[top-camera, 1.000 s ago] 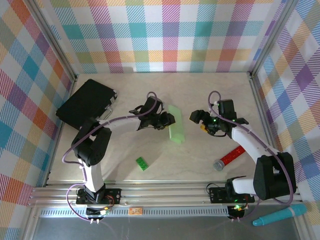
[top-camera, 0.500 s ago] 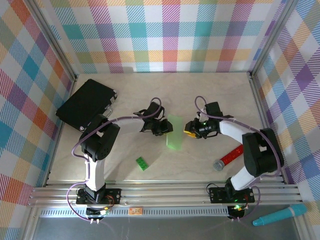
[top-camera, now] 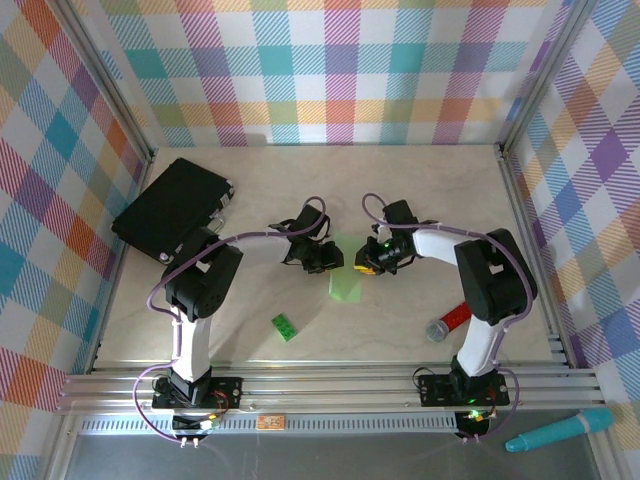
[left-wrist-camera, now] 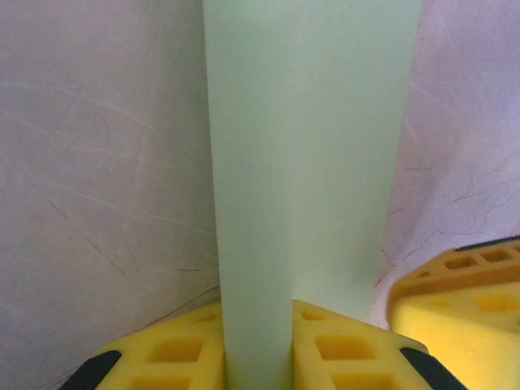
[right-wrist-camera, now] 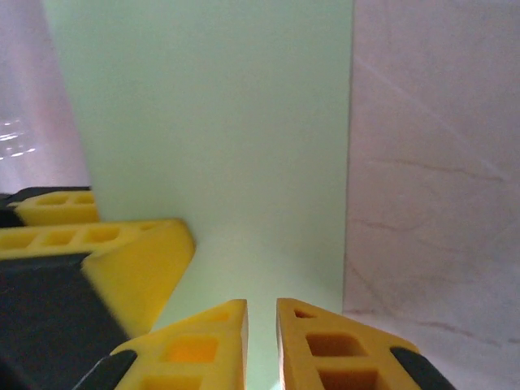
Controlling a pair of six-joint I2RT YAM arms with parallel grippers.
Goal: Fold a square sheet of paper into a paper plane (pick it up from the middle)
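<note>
Paper (top-camera: 347, 283): thin, matte, pale green, folded into a long straight-edged band with one lengthwise crease. Lies beyond and right of brick (top-camera: 285, 327), at middle of pale marbled table (top-camera: 420, 180).
Brick: small, bright green, blocky.
Left gripper (top-camera: 325, 262): yellow cellular foam pads, pinched onto paper, band running out from between them.
Right gripper (top-camera: 368, 262): same pads, drawn almost together on paper's edge, close beside left gripper, farther right of brick.

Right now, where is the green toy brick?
In the top view, the green toy brick lies on the table, towards the near edge, down-left of the folded paper.
</note>
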